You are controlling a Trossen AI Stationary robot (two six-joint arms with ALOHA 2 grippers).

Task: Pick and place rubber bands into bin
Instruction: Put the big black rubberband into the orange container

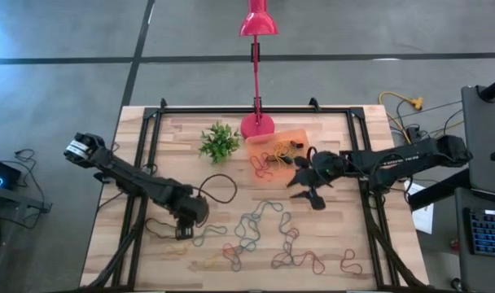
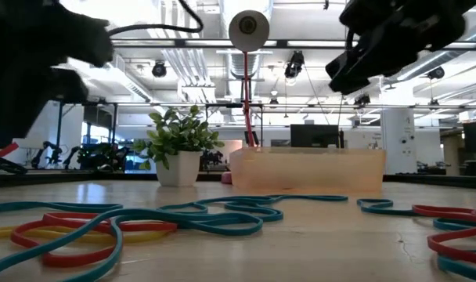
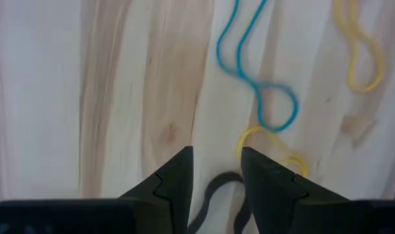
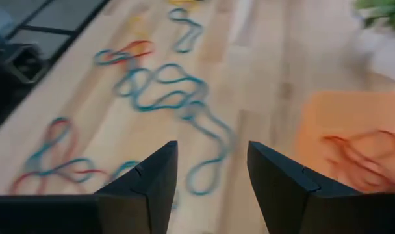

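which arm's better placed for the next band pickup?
Left, probably. The left hand hangs low, open, right over loose rubber bands. The right hand is open, empty, beside the bin.

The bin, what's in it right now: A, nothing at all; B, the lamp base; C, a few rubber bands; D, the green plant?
C: in the high view several rubber bands lie inside the orange bin; the right wrist view shows red loops there too.
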